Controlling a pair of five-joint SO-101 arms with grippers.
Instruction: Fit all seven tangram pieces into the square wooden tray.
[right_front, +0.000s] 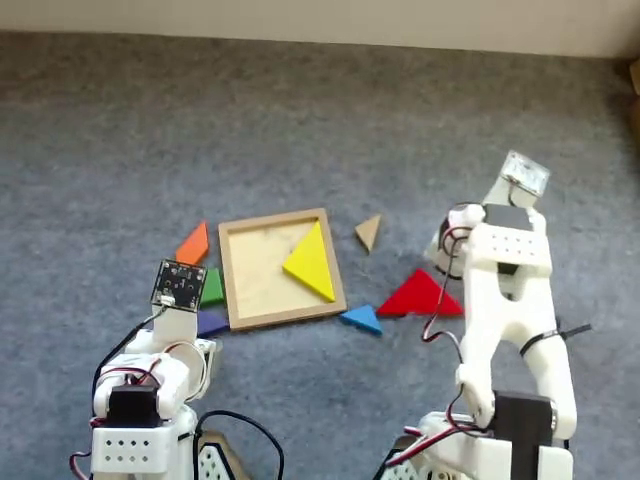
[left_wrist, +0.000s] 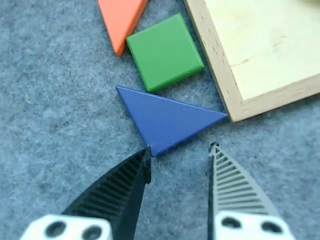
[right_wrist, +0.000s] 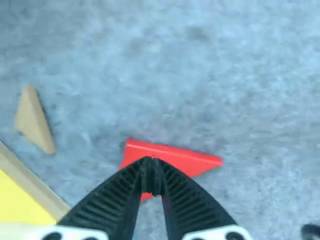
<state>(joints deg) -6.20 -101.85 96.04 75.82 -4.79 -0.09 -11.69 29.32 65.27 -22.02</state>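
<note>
The square wooden tray (right_front: 288, 314) holds a yellow triangle (right_front: 312, 262). Beside its left rim lie an orange parallelogram (right_front: 193, 243), a green square (right_front: 213, 288) and a dark blue triangle (right_front: 212, 323). My left gripper (left_wrist: 180, 150) is open just short of the dark blue triangle (left_wrist: 167, 120), one fingertip (left_wrist: 146, 155) touching its near corner. To the tray's right lie a light blue triangle (right_front: 361, 319), a red triangle (right_front: 420, 296) and a tan triangle (right_front: 368, 232). My right gripper (right_wrist: 151, 176) is shut, its tips over the red triangle (right_wrist: 175, 156), nothing between them.
Everything rests on grey carpet. The green square (left_wrist: 165, 52) and the orange parallelogram (left_wrist: 121, 17) lie close behind the dark blue triangle, and the tray's corner (left_wrist: 235, 107) is right beside it. In the right wrist view, the tan triangle (right_wrist: 32, 120) lies off the tray's rim (right_wrist: 35, 187).
</note>
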